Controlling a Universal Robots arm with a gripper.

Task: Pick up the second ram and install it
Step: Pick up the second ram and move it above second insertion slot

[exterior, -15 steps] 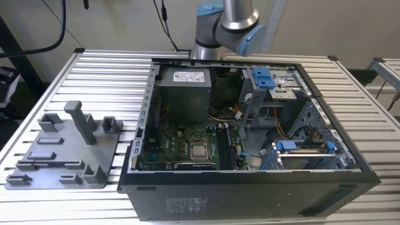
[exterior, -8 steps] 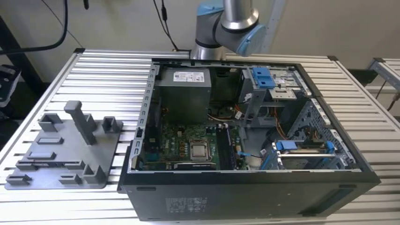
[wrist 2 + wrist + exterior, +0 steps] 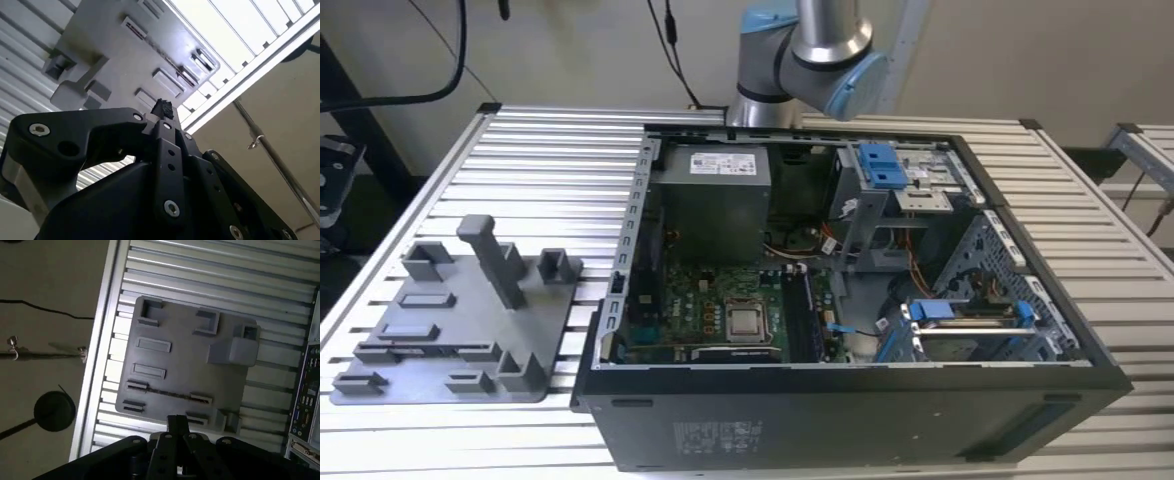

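1. Aluminium slats form the surface (image 3: 547, 170). It carries an open computer case (image 3: 854, 430) and, at the exterior view's left, a grey fixture tray (image 3: 454, 350) of blocks and posts. A pale wall (image 3: 1014, 60) stands at the far side, with black cables (image 3: 670, 40) hanging down it.
2. The exterior view looks down into the case. It shows the green motherboard (image 3: 707, 310), the grey power supply (image 3: 714, 205), blue drive latches (image 3: 883, 165), and the arm (image 3: 807, 50) rising at the far edge.
3. Long dark strips stand on edge in the memory slots (image 3: 798, 310), just to the exterior view's right of the processor socket (image 3: 747, 322). I cannot tell whether the second ram is one of them.
4. Both wrist views look past the black hand (image 3: 177, 422) (image 3: 162, 107) onto the tray. The first wrist view also shows the beige floor (image 3: 45, 285), a dark round disc (image 3: 55, 411) on it, and a thin metal rod (image 3: 45, 354).
5. The hand's fingers are drawn narrowly together with nothing visible between them. It hangs clear of the tray and touches nothing.
6. A pale label (image 3: 720, 160) sits on the power supply and another (image 3: 720, 436) on the case's near outer wall. Their print is too small to read.
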